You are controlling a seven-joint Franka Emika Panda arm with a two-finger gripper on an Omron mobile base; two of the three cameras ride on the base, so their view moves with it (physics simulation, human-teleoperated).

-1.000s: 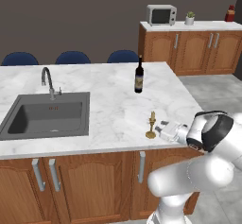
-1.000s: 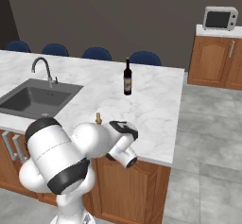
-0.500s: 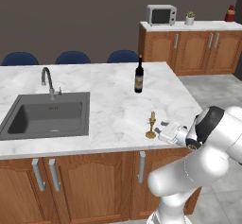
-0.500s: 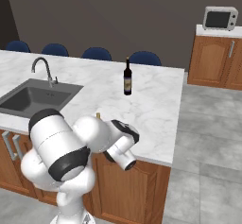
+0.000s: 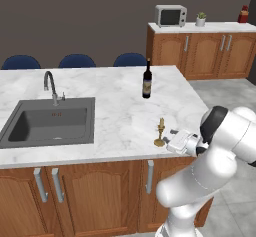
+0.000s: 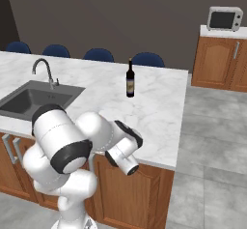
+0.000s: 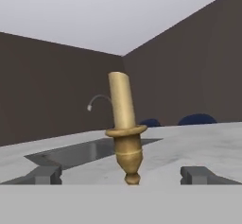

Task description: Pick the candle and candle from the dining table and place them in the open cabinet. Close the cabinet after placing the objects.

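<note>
Candle: thin yellowish taper (image 5: 160, 132) in a brass stick, upright on the table (image 5: 115, 101) near its front edge, right of the sink (image 5: 50, 122).
Pincer: (image 5: 172, 139) low at table level, just right of the candle, pointing at it; jaws wide, holding nothing.
Hand view: candle (image 7: 124, 124) sits centred between the 2 fingertips (image 7: 43, 175), touching neither.
Wine bottle: (image 5: 146, 80) further back on the table, well apart from the candle.
Faucet: (image 5: 50, 85) behind the sink.

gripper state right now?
Gripper: open, holding nothing; candle stands upright between the fingertips, not gripped.
</note>
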